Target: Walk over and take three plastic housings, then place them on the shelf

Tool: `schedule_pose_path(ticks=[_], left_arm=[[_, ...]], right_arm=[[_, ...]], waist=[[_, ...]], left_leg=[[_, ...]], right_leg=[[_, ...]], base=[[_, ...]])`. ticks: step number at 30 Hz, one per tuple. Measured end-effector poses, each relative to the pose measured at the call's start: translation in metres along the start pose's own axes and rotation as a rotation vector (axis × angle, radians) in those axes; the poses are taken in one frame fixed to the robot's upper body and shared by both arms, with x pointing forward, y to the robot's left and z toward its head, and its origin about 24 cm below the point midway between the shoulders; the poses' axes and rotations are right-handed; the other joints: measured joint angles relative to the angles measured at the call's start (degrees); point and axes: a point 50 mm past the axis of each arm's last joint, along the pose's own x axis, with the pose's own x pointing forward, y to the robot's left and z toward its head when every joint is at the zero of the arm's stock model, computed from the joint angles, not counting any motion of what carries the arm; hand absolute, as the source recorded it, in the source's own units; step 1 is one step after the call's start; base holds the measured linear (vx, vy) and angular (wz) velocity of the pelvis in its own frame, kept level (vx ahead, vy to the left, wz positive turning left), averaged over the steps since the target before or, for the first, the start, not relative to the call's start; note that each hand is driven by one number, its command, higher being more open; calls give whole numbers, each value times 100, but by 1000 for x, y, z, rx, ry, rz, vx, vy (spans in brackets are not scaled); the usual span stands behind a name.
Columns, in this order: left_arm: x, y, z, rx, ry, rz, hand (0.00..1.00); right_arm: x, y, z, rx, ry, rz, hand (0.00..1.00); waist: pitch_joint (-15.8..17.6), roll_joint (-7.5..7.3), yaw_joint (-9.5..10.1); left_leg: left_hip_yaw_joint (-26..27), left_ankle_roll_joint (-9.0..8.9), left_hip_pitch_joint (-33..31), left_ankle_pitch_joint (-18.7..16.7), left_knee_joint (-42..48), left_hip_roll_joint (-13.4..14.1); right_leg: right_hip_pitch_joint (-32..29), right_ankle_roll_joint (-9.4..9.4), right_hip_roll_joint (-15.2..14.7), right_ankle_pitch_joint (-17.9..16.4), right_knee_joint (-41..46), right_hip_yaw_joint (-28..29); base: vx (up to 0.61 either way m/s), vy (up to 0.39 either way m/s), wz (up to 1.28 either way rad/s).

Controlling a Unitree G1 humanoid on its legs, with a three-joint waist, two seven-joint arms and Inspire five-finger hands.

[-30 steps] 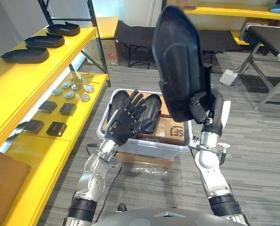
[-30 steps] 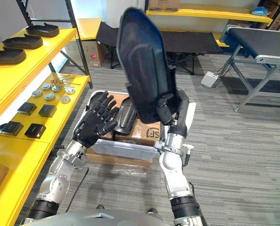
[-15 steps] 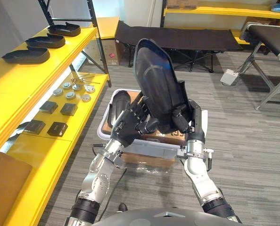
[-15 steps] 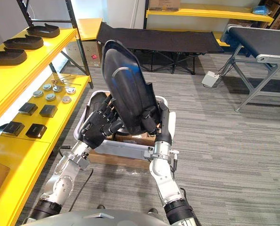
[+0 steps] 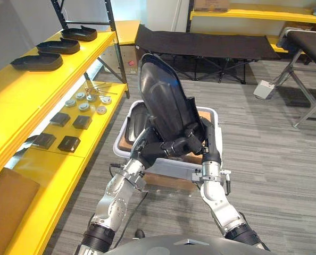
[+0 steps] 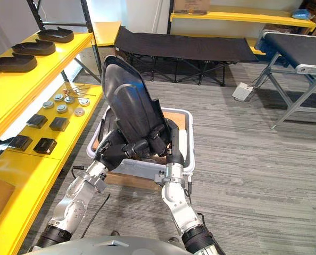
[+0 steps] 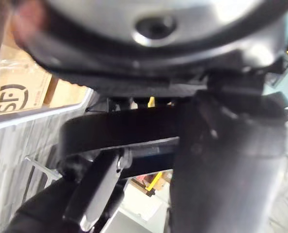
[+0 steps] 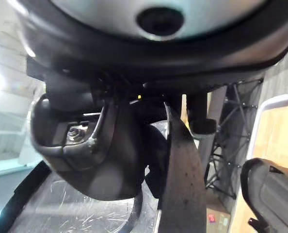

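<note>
A large black plastic housing (image 5: 160, 98) stands upright and leans a little left above the white bin (image 5: 171, 169). Only my right hand grips its lower end. My left hand (image 5: 154, 150) is open at the base on the left, and my right hand (image 5: 196, 142) clamps it from the right. In the right wrist view the housing's thin edge (image 8: 180, 170) runs beside the curled thumb (image 8: 95, 150). A second black housing (image 5: 136, 118) lies in the bin's left side. Three more housings (image 5: 36, 62) rest in a row on the top yellow shelf at the left.
The lower yellow shelf (image 5: 51, 175) holds small black boxes (image 5: 68, 142) and round metal parts (image 5: 84, 105). The bin sits on a cardboard box (image 5: 168, 183). A black cot (image 5: 211, 45) stands behind and a conveyor table (image 5: 307, 40) at the far right. Grey floor lies open to the right.
The housing has come down and left from high in the right hand. The left hand, open and apart before, is now at its base, still open.
</note>
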Motion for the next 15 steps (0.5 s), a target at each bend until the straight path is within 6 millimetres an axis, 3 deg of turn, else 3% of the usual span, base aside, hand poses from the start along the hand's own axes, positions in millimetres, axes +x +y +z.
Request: schedule_pose_path(ticks=[15], left_arm=[[0, 6, -7, -38, 54, 164, 100]], right_arm=[[-10, 16, -4, -48, 7, 83, 0]], waist=[[-16, -9, 19]], left_leg=[[-68, 35, -1, 28, -2, -49]], right_leg=[[32, 1, -40, 0, 0, -53]], base=[[-1, 1, 0]])
